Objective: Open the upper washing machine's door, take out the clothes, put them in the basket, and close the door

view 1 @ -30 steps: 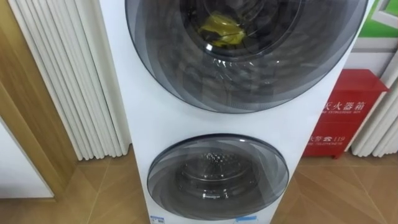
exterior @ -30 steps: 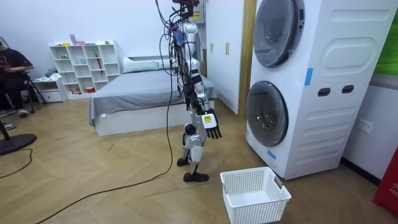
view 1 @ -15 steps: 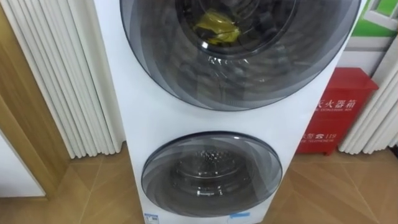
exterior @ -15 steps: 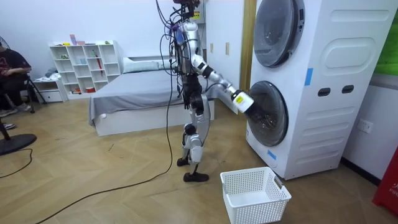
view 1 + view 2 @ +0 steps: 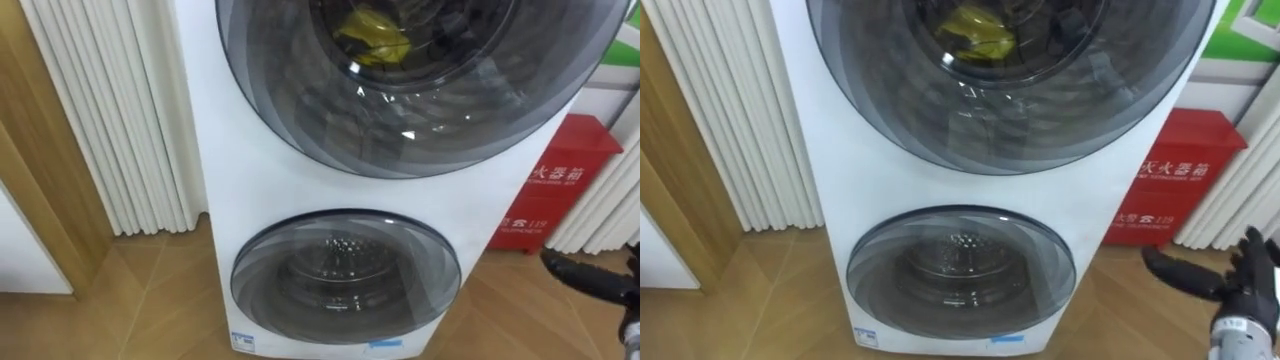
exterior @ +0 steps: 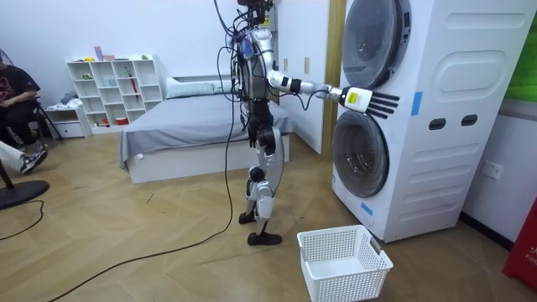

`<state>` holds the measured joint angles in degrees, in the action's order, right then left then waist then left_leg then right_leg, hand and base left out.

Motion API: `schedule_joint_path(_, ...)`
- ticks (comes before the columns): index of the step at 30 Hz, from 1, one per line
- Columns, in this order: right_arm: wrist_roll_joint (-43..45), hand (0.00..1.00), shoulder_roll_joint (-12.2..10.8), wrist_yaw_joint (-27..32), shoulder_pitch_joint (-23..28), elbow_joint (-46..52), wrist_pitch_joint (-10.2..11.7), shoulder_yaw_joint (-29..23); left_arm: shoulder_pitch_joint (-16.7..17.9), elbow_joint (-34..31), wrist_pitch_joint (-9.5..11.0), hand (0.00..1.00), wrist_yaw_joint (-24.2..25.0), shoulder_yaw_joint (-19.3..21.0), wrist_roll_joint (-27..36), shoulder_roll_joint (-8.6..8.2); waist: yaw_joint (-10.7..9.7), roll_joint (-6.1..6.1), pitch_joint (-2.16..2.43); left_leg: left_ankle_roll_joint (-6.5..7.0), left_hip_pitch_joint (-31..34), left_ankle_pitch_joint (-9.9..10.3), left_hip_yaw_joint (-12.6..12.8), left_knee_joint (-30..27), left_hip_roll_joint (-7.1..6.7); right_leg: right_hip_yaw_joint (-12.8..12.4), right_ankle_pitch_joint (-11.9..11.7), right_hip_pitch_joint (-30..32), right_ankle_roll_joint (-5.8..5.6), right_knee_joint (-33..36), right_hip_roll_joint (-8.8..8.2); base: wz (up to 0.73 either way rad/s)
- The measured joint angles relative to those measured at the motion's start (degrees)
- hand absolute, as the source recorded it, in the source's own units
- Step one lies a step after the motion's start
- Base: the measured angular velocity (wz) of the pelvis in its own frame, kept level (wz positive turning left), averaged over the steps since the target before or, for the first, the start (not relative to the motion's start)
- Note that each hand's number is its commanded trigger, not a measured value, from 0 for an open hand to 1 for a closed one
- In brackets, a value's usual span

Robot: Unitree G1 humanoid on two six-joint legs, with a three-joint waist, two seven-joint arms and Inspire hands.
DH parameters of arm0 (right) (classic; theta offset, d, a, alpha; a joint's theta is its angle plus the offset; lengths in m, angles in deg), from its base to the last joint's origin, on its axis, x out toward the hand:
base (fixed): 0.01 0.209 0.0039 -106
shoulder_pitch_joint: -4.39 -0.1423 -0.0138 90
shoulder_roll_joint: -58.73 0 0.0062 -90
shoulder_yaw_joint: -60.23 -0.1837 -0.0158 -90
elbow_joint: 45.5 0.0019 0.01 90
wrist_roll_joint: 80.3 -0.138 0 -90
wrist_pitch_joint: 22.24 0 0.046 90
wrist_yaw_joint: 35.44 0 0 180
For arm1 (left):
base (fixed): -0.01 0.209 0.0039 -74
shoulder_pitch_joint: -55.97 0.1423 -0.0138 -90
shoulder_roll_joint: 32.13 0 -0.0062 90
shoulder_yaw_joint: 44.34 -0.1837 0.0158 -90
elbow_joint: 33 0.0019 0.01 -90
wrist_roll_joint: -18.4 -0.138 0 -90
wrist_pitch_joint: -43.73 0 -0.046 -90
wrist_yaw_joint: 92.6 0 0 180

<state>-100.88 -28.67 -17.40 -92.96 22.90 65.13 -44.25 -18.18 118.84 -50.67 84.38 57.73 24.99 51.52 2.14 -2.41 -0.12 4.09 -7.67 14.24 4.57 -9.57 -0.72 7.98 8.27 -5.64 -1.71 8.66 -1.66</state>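
Two stacked white washing machines [image 6: 419,117] face me, both round dark doors shut. Behind the upper door [image 5: 420,90] lies a yellow cloth [image 5: 375,35], which the right eye view places near the top edge [image 5: 975,35]. The lower door [image 5: 345,275] has a bare drum behind it. My right hand [image 5: 1240,285] comes in at the lower right, open with straight fingers and holding nothing, to the right of the lower door. In the room view my right arm stretches out level, and that hand [image 6: 373,101] is spread in front of the machine between the two doors.
I stand about a step from the machines. A white laundry basket [image 6: 344,262] sits on the wooden floor beside my feet. A red cabinet [image 5: 555,180] stands right of the machines and white ribbed panels [image 5: 110,110] left. A bed [image 6: 193,126] and a seated person [image 6: 17,92] are behind me.
My right arm has risen from hanging at my side, past the lower door, to level between the doors. The hand has entered the eye views at lower right.
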Motion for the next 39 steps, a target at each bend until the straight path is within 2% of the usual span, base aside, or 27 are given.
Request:
schedule_joint_path(2,-0.2,0.0,0.0,0.0,-2.1,2.1,0.1,0.4,0.1,0.1,-0.1,0.0,-0.1,0.0,0.0,0.14,-0.1,0.19,-0.01,-0.01,0.0,0.0,0.0,-0.1,0.06,0.0,0.0,-0.1,0.0,0.0,0.05,0.0)
schedule_joint_path(6,-0.5,0.0,0.1,0.2,-6.1,2.4,0.2,1.1,0.2,0.1,-0.2,0.0,0.0,-0.2,0.1,0.08,0.0,-0.53,-0.17,-0.02,0.1,0.0,-0.1,-0.6,0.11,0.1,0.0,-0.4,0.01,0.0,0.08,0.05)
schedule_joint_path(13,-3.7,0.0,0.3,0.7,-9.8,2.5,0.0,2.7,0.2,0.1,-1.9,0.0,-0.2,-1.6,0.0,0.08,0.4,-1.05,0.05,-0.04,1.1,0.0,-0.8,-0.9,0.03,0.9,0.0,0.4,0.05,0.2,-0.02,0.04)
schedule_joint_path(16,-3.9,0.0,2.4,0.4,-10.3,2.5,0.0,4.4,-0.1,0.1,-2.8,0.0,-0.4,-1.6,0.0,0.08,1.1,-1.01,0.09,-0.03,1.2,0.0,-0.8,-0.9,0.03,0.9,0.0,0.5,0.05,0.2,-0.01,0.0)
schedule_joint_path(24,-3.9,0.0,2.7,-0.6,-14.4,2.5,-1.2,4.5,-0.3,0.1,-3.3,0.0,-0.4,-1.7,0.0,0.13,1.0,-1.15,0.18,-0.03,1.7,0.0,-0.9,-1.2,0.02,0.9,0.0,0.8,0.05,0.1,-0.06,0.01)
schedule_joint_path(29,-3.9,0.0,4.2,-0.1,-16.0,2.2,-1.3,4.5,-0.3,0.0,-3.3,0.0,-0.3,-1.6,0.0,0.26,1.2,-1.5,0.3,-0.04,1.9,0.0,-1.6,-1.4,0.01,1.2,0.0,0.9,0.05,0.0,-0.07,0.07)
schedule_joint_path(33,-3.8,0.0,5.7,0.7,-18.7,-0.6,-1.6,4.5,-0.2,-0.6,-3.3,0.0,-0.1,-1.6,0.0,0.48,1.2,-2.14,0.15,-0.05,2.1,0.0,-2.0,-1.7,0.02,1.6,0.0,0.8,0.05,0.0,-0.09,0.03)
schedule_joint_path(34,-3.8,0.0,6.6,0.6,-18.8,-0.7,-2.3,4.5,-0.2,-0.8,-3.3,0.0,-0.1,-1.5,0.0,0.51,1.3,-2.31,0.07,-0.05,2.1,0.0,-2.0,-1.7,0.02,1.6,0.0,0.8,0.05,0.0,-0.1,0.04)
schedule_joint_path(39,-3.6,0.0,7.8,0.7,-19.1,-1.0,-2.4,4.5,-0.2,-1.2,-3.3,0.0,0.1,-1.5,0.0,0.86,1.4,-2.91,-0.12,-0.08,2.5,0.0,-2.2,-1.9,0.0,1.8,0.0,0.7,0.05,0.0,-0.12,0.02)
